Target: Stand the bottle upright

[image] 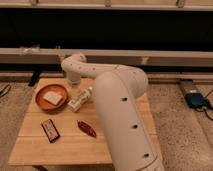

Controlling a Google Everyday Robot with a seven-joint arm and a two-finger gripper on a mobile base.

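While gripper (76,90) hangs by orange bowl (38,95) | bottle (80,100) lies just beneath it

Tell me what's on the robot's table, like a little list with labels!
table: wooden
bottle: whitish, lying down, right of the bowl
bowl: orange, something pale inside
pincer: low over the table, right by the bottle
dark packet: front left
red wrapper: front, right of the packet

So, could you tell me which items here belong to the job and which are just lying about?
Job: small whitish plastic bottle lying on its side; gripper close behind it.
Lying about: round orange bowl; dark red snack wrapper; dark rectangular packet.
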